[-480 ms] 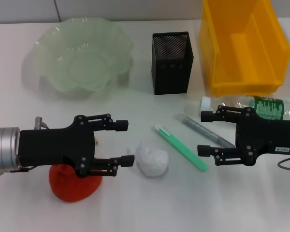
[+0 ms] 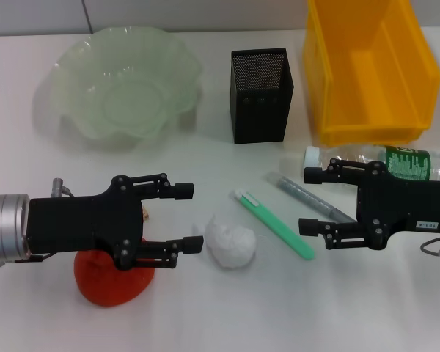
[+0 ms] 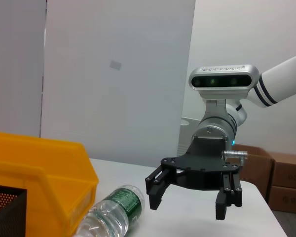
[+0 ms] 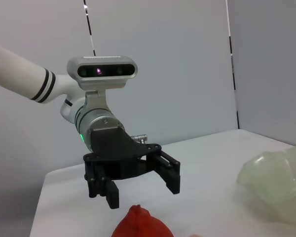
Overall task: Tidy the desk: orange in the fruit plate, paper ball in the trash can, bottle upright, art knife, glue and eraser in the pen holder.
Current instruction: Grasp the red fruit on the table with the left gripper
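Observation:
My left gripper (image 2: 189,218) is open and hovers above the red-orange orange (image 2: 106,282) at the front left. The white paper ball (image 2: 231,242) lies just off its fingertips. My right gripper (image 2: 309,202) is open, over the grey glue stick (image 2: 301,192) and beside the green art knife (image 2: 275,224). The clear bottle (image 2: 403,163) with a green label lies on its side behind the right gripper. The black mesh pen holder (image 2: 260,95) stands at the back centre. The eraser shows only as a small pale bit (image 2: 146,214) by the left gripper.
The pale green glass fruit plate (image 2: 121,92) is at the back left. The yellow bin (image 2: 370,70) is at the back right. The left wrist view shows the right gripper (image 3: 187,197), the bottle (image 3: 113,215) and the bin (image 3: 39,173). The right wrist view shows the left gripper (image 4: 143,190) and the orange (image 4: 140,224).

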Tool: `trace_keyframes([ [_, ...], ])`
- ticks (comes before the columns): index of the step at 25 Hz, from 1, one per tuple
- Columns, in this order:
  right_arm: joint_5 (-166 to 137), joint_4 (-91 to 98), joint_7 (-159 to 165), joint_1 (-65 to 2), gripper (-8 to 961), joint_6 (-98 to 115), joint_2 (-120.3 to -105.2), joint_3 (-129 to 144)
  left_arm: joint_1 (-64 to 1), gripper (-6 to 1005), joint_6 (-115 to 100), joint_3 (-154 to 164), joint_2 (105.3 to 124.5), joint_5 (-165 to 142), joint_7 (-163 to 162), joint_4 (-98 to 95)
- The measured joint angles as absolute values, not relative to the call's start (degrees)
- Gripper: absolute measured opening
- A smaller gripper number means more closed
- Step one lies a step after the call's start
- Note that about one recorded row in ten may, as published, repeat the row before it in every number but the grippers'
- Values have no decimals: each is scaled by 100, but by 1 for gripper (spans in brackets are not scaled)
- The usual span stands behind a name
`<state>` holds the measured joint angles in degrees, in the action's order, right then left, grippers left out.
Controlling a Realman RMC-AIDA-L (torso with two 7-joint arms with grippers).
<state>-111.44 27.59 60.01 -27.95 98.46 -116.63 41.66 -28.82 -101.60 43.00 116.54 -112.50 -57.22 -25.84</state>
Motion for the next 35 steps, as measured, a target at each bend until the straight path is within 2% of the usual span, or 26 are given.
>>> trace_keyframes([
  [23, -11145, 2750, 6001, -2796, 814, 9834, -11672, 4175, -2839, 742, -10160, 4319, 11648, -11250, -5707, -2593],
  [31, -11145, 2749, 6000, -2763, 813, 9833, -11679, 4175, -2628, 735, -10145, 4279, 11525, -11249, -5704, -2784],
  [35, -11227, 2744, 6000, -2756, 813, 9844, -11681, 4184, -2410, 732, -10159, 4272, 11396, -11249, -5706, -2950],
])
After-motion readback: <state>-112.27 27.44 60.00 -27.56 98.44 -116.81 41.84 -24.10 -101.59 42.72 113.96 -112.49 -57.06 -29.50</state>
